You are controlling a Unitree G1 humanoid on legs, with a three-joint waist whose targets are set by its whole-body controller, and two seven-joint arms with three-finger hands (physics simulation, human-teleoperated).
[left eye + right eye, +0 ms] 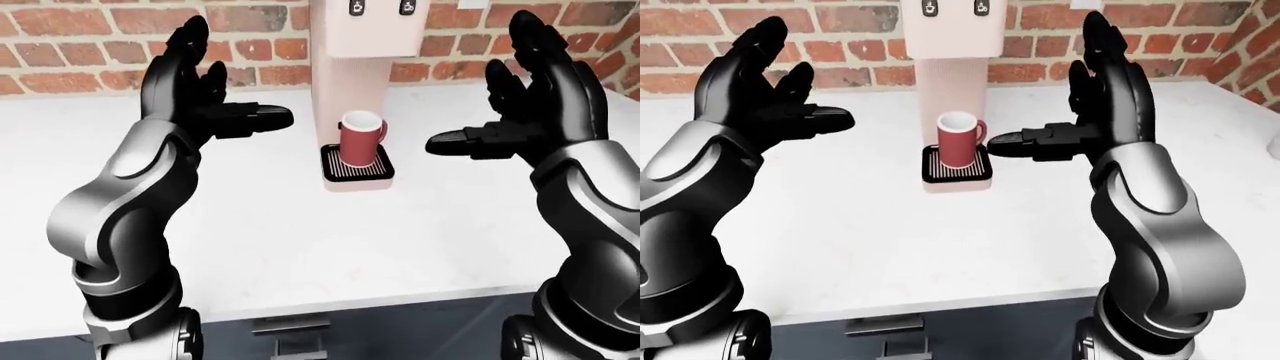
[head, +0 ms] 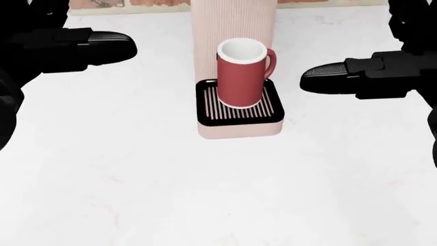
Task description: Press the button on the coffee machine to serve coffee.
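Red mug (image 2: 242, 73) stands on the pink coffee machine (image 1: 353, 45)'s drip tray (image 2: 240, 109); left hand (image 1: 190, 94) and right hand (image 1: 540, 105) hover spread, empty, either side. Brick wall (image 1: 80, 37) far behind; button icons unreadable.

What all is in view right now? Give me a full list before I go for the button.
coffee machine: one, pale pink, standing on the counter against the brick wall, centre of the left-eye view.
buttons: two, dark, side by side at the machine's top edge, partly cut off.
mug: one, red with white inside, upright on the drip tray, handle to the view's right.
drip tray: one, black with a striped grate, at the machine's base.
counter: one, white marbled.
brick wall: red-brown, behind the counter.
drawer handles: grey, below the counter edge.
left robot hand: black, open, raised left of the machine.
right robot hand: black, open, raised right of the machine.
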